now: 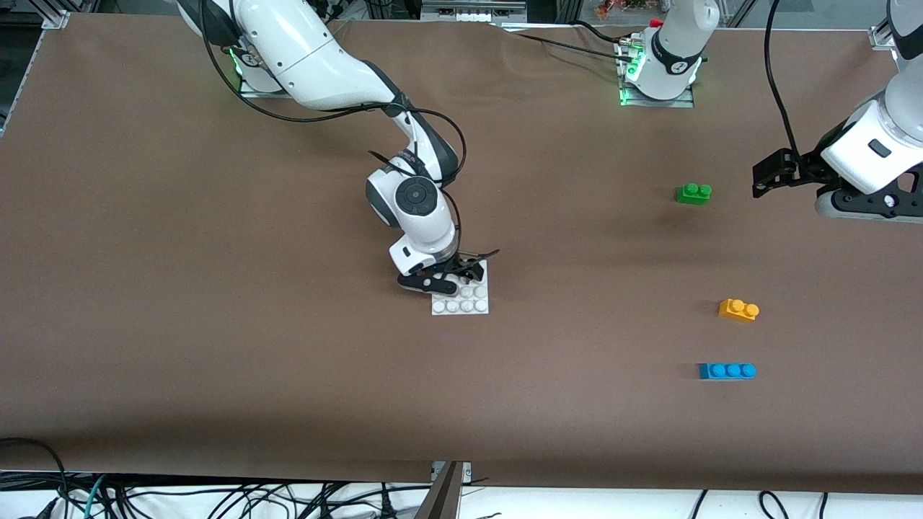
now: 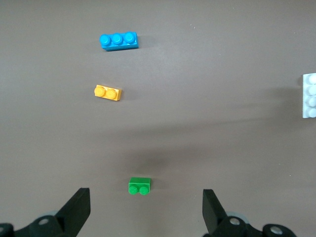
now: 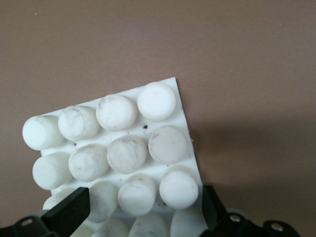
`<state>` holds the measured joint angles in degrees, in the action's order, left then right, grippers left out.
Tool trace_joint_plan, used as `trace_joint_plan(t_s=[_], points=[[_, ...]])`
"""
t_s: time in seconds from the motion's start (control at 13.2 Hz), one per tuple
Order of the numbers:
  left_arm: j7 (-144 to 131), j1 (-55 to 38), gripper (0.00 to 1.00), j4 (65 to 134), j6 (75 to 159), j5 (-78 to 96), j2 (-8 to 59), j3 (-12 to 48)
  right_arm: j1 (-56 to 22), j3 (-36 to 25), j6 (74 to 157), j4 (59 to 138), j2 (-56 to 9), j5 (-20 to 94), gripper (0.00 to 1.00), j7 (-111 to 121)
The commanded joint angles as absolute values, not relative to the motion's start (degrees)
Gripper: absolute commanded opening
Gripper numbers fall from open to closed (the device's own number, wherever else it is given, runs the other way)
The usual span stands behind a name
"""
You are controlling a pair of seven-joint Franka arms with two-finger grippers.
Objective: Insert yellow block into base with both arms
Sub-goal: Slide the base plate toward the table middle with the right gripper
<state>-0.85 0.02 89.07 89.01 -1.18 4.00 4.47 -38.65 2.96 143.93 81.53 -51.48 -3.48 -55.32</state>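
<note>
The yellow block [image 1: 738, 309] lies on the brown table toward the left arm's end, and also shows in the left wrist view [image 2: 108, 93]. The white studded base [image 1: 469, 299] lies near the table's middle. My right gripper [image 1: 461, 274] is down on the part of the base farthest from the front camera, and hides it. In the right wrist view it [image 3: 140, 207] is open, with its fingers on either side of studs on the base [image 3: 146, 126]. My left gripper [image 1: 766, 180] is open, empty and up in the air over the table's left-arm end [image 2: 145, 210].
A green two-stud brick [image 1: 694, 193] lies farther from the front camera than the yellow block, under the left gripper's view [image 2: 139, 186]. A blue three-stud brick [image 1: 727, 370] lies nearer [image 2: 118, 40]. The base's edge shows in the left wrist view [image 2: 309, 96].
</note>
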Motion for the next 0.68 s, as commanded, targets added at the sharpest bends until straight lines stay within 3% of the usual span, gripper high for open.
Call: trace_joint_plan(t_s=[0.0,0.61], points=[[-1.14,0.35,1.00,88.24,88.16,0.00,4.04,4.66,-40.60,3.16,144.23,75.95,-55.89,-4.22,1.00,-57.57],[-1.14,0.35,1.00,88.16,88.33,0.00,4.22,4.57,-42.63,3.16,144.23,72.86,-57.22,-3.78,1.00,-62.23]])
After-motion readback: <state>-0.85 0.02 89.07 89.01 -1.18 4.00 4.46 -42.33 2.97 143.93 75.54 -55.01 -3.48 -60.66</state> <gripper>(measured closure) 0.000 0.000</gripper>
